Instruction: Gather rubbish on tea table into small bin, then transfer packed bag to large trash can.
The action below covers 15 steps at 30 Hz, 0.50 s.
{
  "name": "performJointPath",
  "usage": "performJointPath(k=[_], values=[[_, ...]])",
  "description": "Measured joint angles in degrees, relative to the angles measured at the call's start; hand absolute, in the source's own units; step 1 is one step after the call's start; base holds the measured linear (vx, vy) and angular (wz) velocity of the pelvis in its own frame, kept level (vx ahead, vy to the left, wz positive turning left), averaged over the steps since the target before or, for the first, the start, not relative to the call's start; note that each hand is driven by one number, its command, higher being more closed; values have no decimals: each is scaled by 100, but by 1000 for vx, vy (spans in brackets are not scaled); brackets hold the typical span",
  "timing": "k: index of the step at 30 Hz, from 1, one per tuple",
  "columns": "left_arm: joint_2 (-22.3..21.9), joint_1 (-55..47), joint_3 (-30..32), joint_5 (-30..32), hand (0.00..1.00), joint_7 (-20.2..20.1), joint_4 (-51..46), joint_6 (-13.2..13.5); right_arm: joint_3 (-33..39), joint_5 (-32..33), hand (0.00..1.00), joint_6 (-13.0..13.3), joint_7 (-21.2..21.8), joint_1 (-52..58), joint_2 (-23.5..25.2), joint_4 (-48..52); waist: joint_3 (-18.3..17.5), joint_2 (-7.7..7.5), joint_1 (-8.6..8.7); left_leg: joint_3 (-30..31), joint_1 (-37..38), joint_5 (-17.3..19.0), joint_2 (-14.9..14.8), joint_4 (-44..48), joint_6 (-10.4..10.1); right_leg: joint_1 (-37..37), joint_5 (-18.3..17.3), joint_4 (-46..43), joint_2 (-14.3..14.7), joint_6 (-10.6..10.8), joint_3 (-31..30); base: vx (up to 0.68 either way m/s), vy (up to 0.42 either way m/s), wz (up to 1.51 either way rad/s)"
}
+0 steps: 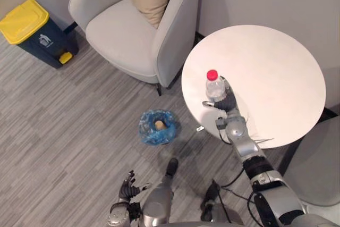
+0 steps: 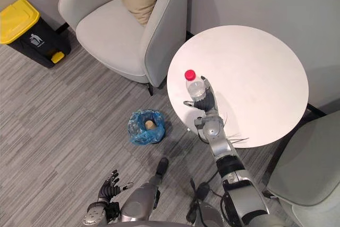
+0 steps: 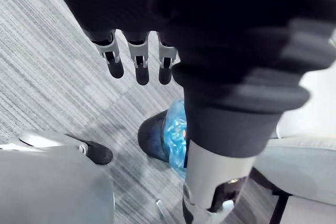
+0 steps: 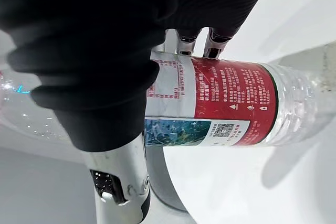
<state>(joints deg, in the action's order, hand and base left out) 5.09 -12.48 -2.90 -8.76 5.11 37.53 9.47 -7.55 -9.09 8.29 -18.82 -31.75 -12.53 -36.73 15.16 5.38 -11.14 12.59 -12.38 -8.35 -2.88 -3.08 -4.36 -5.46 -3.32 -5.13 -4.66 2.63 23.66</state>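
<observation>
Left eye view: round white table (image 1: 276, 78), grey floor (image 1: 64, 131), armchair (image 1: 122, 30).

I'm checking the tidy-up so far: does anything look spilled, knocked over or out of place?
One thing: a small pale scrap lies on the floor between the small bin and the table, outside the bin; too small to identify. The bottle stands upright in the right hand.

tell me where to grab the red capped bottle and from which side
Take the bottle around its labelled middle, from the side facing the robot, as the right hand does: it stands upright near the table edge, and the round body lets fingers wrap it.
</observation>
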Motion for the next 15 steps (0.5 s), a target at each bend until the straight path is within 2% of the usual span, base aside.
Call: performJointPath(k=[2,5,12,15], values=[[3,7,-76,-81,0,1,-7,5,12,7,100,-11,-26,-208,-167,-131,30,44,-67,29,1,0,5,9,-1,-48,-101,-164,-37,4,13,-2,-16,8],[18,7,-149,-88,0,0,-36,50,40,81,100,-14,-138,-662,-318,-341,156,102,-80,96,-5,-21,3,12,-30,-110,-203,-342,-56,-38,40,-27,-16,9],[23,4,-154,-237,0,1,-99,57,97,667,100,-15,-224,-956,-413,-471,241,105,-98,197,-116,-67,-20,13,-75,-323,-399,-699,-131,-85,119,-25,-19,7],[22,4,-152,-287,0,1,-100,57,140,717,100,-14,-223,-894,-430,-239,243,103,-83,202,-113,-67,-20,18,-75,-334,-428,-745,-137,-81,119,0,0,0]])
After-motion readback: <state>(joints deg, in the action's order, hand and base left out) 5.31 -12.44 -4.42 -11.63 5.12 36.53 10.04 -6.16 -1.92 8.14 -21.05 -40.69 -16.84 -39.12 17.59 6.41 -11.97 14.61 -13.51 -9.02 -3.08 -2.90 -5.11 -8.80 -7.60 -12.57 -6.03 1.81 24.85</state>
